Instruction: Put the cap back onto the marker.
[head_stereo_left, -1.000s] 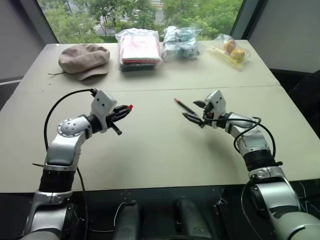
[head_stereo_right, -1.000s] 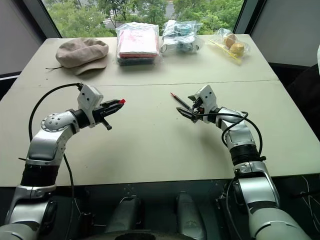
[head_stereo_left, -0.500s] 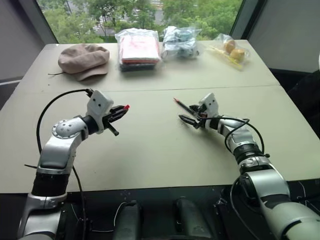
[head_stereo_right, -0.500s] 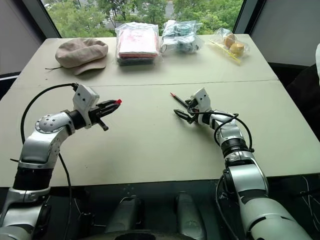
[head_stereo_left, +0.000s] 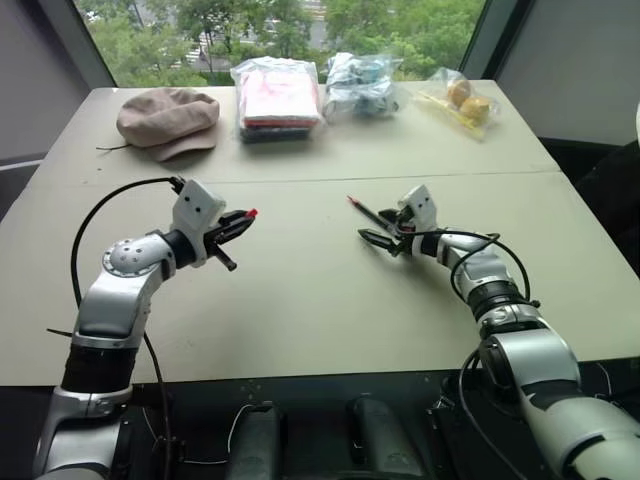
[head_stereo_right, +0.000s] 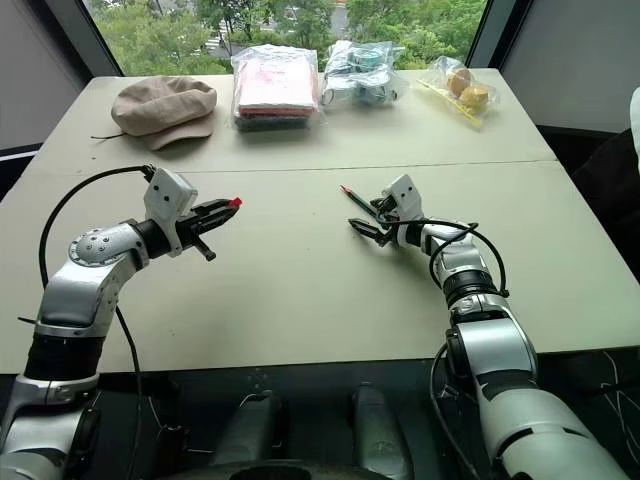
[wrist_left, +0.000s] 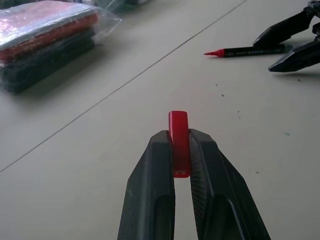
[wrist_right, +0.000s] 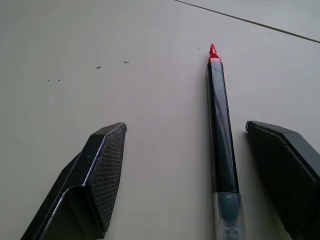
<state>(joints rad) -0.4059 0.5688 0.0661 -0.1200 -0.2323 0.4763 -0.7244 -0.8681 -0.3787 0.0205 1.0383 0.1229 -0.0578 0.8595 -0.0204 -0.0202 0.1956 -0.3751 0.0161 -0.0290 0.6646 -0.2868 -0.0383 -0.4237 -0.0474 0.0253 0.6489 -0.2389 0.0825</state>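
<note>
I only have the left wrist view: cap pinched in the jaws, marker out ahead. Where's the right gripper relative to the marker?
Observer: Right gripper has its jaws open, one on each side of the marker, which lies on the table. Neither touches it in the right wrist view.
Operator: Marker centred between them?
Observer: No, it lies much nearer one jaw.
Operator: Which way is the tip pointing?
Observer: Away from the robot, toward the bags at the table's far edge.
Operator: And the left gripper?
Observer: From the head camera the left gripper is held above the table, cap at its tip, well apart from the marker.
</note>
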